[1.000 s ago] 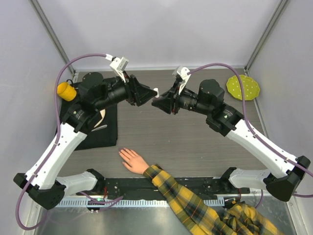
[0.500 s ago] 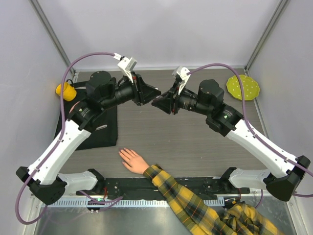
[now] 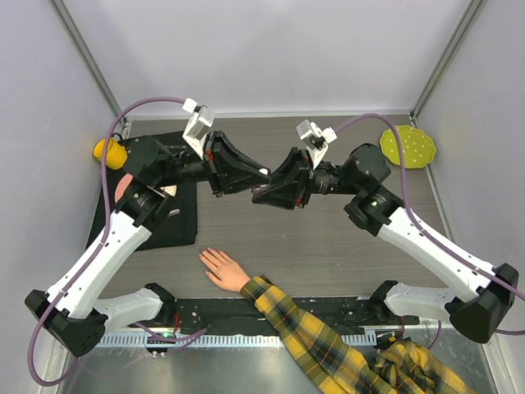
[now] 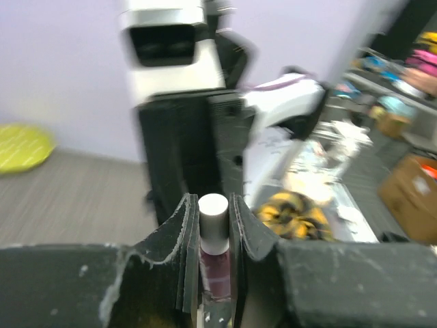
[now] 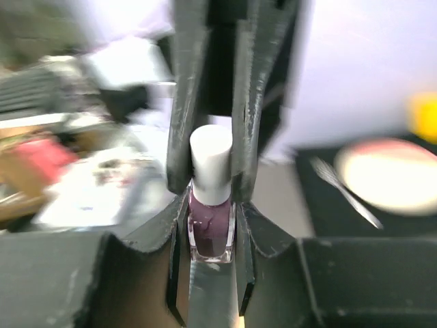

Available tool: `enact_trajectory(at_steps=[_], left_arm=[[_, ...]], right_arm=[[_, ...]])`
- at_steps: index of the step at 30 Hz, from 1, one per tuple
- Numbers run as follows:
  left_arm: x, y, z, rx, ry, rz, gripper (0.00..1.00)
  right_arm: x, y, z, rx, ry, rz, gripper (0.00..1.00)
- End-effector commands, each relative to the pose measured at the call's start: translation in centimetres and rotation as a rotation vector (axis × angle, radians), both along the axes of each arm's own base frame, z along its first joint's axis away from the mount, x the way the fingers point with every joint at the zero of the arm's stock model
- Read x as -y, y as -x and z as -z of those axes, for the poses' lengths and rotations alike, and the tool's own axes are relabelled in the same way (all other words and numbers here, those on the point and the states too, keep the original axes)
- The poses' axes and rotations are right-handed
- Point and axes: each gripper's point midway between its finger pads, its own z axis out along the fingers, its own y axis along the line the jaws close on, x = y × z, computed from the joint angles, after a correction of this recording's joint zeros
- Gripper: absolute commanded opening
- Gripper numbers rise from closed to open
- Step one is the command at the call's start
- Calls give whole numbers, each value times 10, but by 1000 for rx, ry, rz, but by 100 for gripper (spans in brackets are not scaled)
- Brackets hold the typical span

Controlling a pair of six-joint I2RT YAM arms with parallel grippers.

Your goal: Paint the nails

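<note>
top external has my two claws meeting tip to tip above the middle of the worktop [image 3: 328, 246]: right claw [image 3: 258, 195] clamped on the dark bottle [image 5: 210, 236], left claw [image 3: 264, 174] pinched on its pale cap [image 5: 209, 171]. the nails [image 3: 203, 254] lie on the hand [image 3: 223, 269] at the near edge, well apart. a black mat [image 3: 176, 226], yellow cup [image 3: 109, 151] and green dish [image 3: 408, 146] sit aside.
</note>
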Motion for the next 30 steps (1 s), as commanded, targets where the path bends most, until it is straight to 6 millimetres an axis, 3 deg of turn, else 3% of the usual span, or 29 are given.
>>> enact_trajectory(at_steps=[1,4,6,7,9,10,11,12,14,15,18,19,20,24,30], left_arm=[[-2,52,-19,151,58,327,0],[-2,53,-21,152,54,347,0],[-3,54,-24,160,52,342,0],[-2,52,-18,117,25,333,0],[-1,39,-21,154,7,242,0],[-1,33,-20,152,-15,194,4],[-3,27,-12,80,-74,144,26],[-4,14,-12,123,-91,60,39],[-12,9,-10,108,-132,-18,64],[-15,-2,-9,115,-146,-96,73],[-29,-10,-16,119,-154,-218,93],[-37,-26,-19,99,-149,-336,97],[-44,-35,-21,80,-141,-407,99],[-50,-50,-20,8,-131,-515,100],[-45,-61,-7,-30,-156,-604,79]], right_arm=[[35,120,-64,193,-225,-585,1],[35,118,-65,159,-217,-585,1],[25,104,-57,139,-172,-531,1],[24,101,-62,169,-175,-494,1],[12,80,-41,172,-87,-398,1],[9,68,-48,185,-80,-314,1],[5,59,-30,123,-2,-273,1],[3,50,-28,173,11,-228,1],[0,26,-19,137,61,-108,1],[-1,18,-17,151,76,-66,1],[-3,-16,-1,112,149,97,1],[-2,-25,1,129,166,140,1],[2,-45,7,113,190,254,1],[8,-74,24,114,242,403,1],[9,-85,31,102,253,454,1]])
